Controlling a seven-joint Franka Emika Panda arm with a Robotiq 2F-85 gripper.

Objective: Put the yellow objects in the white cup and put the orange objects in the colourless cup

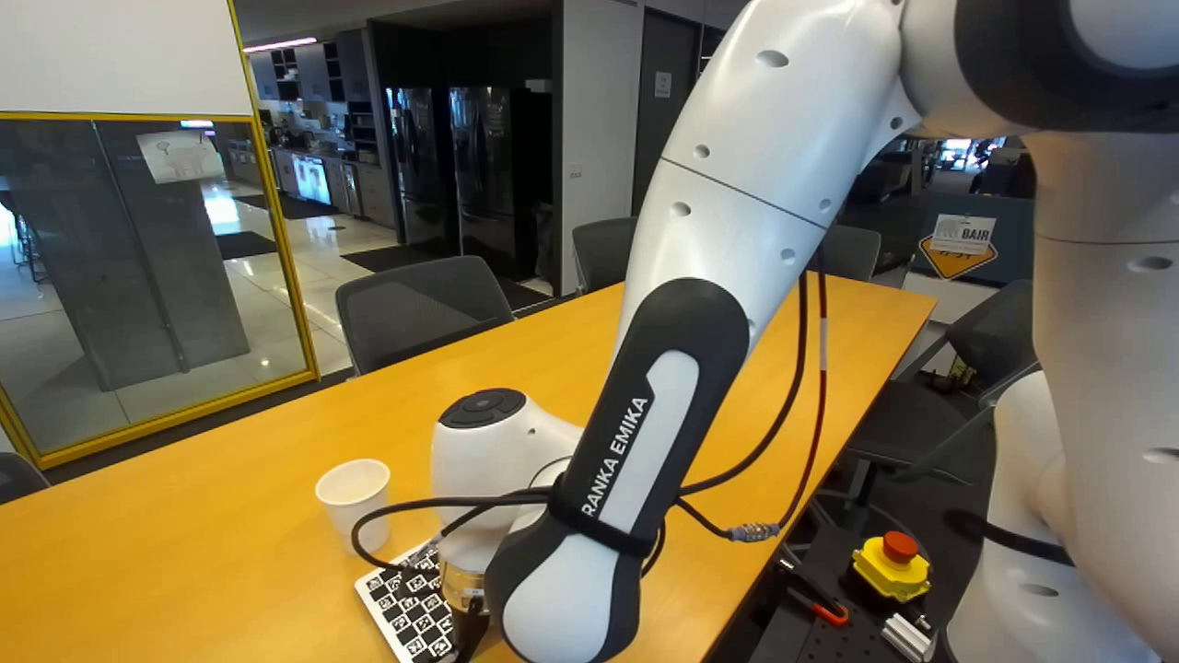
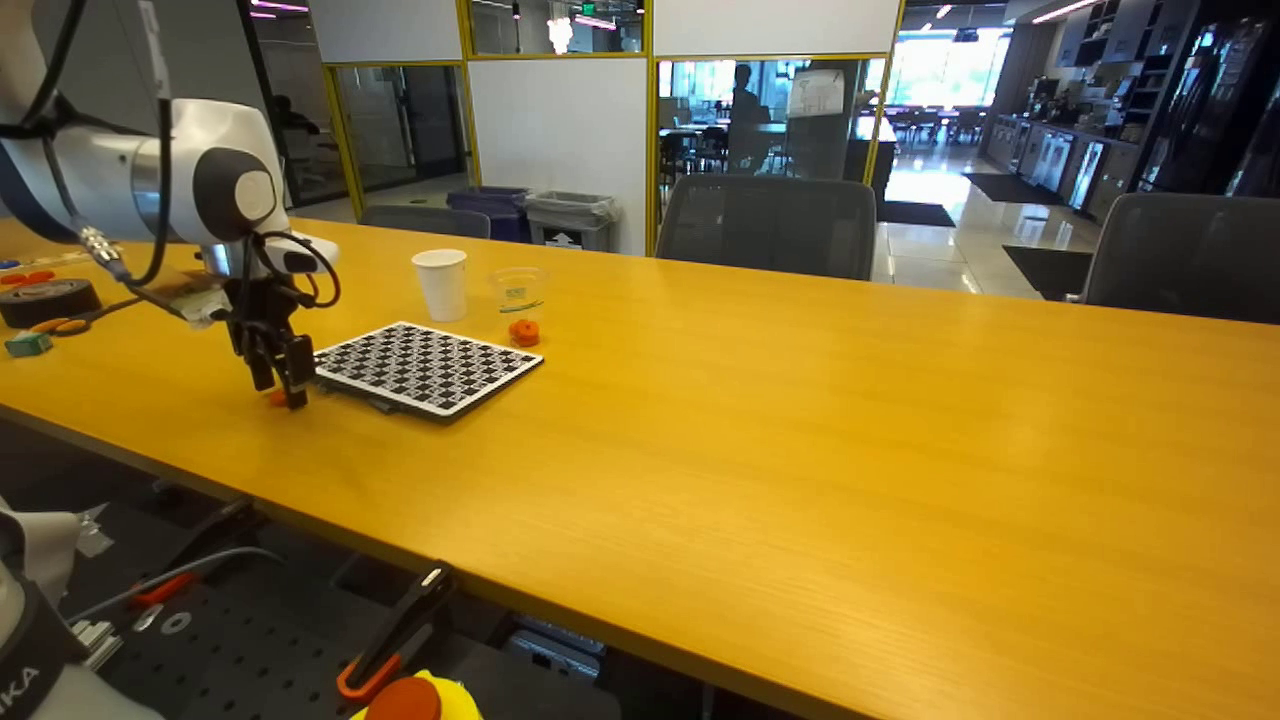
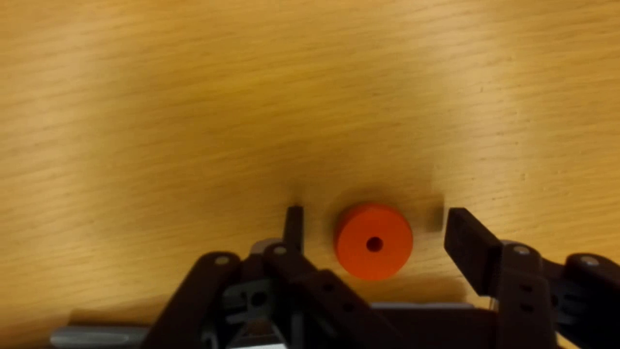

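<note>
A round orange piece with a small centre hole lies on the table. My gripper is open around it, one finger on each side, with gaps between. In an exterior view the gripper is low at the table, with the orange piece partly hidden behind a finger. The white cup stands upright in both exterior views. The colourless cup stands beside it. Another orange piece shows at its base; I cannot tell whether inside. No yellow objects show; the white cup's bottom is hidden.
A black-and-white patterned board lies between the gripper and the cups; it also shows in an exterior view. A black roll and a green block lie behind the arm. Clamps grip the table's near edge.
</note>
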